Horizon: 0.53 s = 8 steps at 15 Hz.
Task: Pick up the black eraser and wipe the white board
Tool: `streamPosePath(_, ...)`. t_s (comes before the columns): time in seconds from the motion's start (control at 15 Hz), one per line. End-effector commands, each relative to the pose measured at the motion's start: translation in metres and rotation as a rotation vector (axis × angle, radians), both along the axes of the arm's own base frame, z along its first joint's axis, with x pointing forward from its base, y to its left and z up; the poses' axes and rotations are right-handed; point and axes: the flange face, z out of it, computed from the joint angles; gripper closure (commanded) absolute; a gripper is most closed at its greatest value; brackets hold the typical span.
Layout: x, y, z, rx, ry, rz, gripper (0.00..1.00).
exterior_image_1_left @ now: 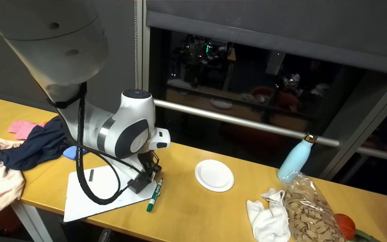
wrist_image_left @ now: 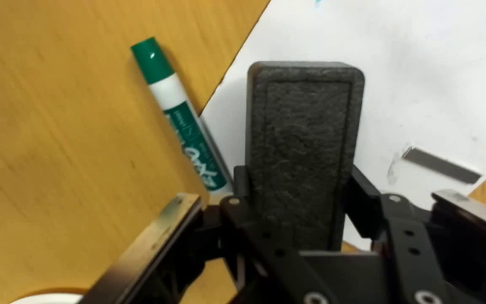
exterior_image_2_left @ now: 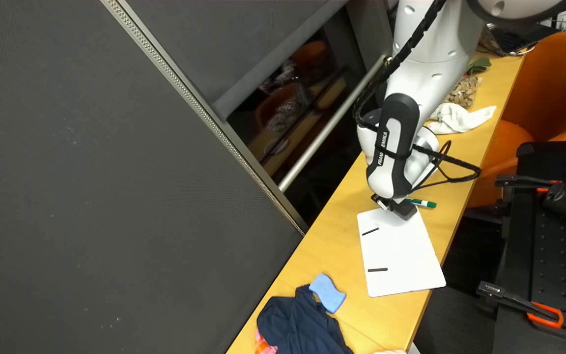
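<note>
The black eraser (wrist_image_left: 304,139) is a dark rounded block between the two finger pads of my gripper (wrist_image_left: 297,188) in the wrist view. Both pads press against its long sides. The eraser also shows in both exterior views (exterior_image_1_left: 139,184) (exterior_image_2_left: 405,209), below the gripper (exterior_image_1_left: 150,169) (exterior_image_2_left: 385,201) at the edge of the white board. The white board (exterior_image_1_left: 96,198) lies flat on the table and also shows in an exterior view (exterior_image_2_left: 401,260) and the wrist view (wrist_image_left: 420,84). I cannot tell whether the eraser touches the board. The eraser's near end is hidden by the gripper.
A green marker (exterior_image_1_left: 155,195) lies beside the board. Dark strips (exterior_image_2_left: 377,269) sit on the board. A white plate (exterior_image_1_left: 214,175), a white cloth (exterior_image_1_left: 269,220), a pasta bag (exterior_image_1_left: 311,218) and a blue bottle (exterior_image_1_left: 296,159) stand further along. Clothes (exterior_image_2_left: 302,322) and a blue sponge (exterior_image_2_left: 327,292) lie opposite.
</note>
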Motion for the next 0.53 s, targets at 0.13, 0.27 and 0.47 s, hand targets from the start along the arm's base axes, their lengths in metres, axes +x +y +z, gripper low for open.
streamPosePath(0.13, -0.002, -0.071, 0.030, -0.051, 0.013, -0.096, 0.69)
streamPosePath(0.27, -0.009, -0.093, 0.023, -0.069, 0.048, -0.126, 0.69)
streamPosePath(0.47, -0.021, -0.111, 0.009, -0.070, 0.078, -0.153, 0.69)
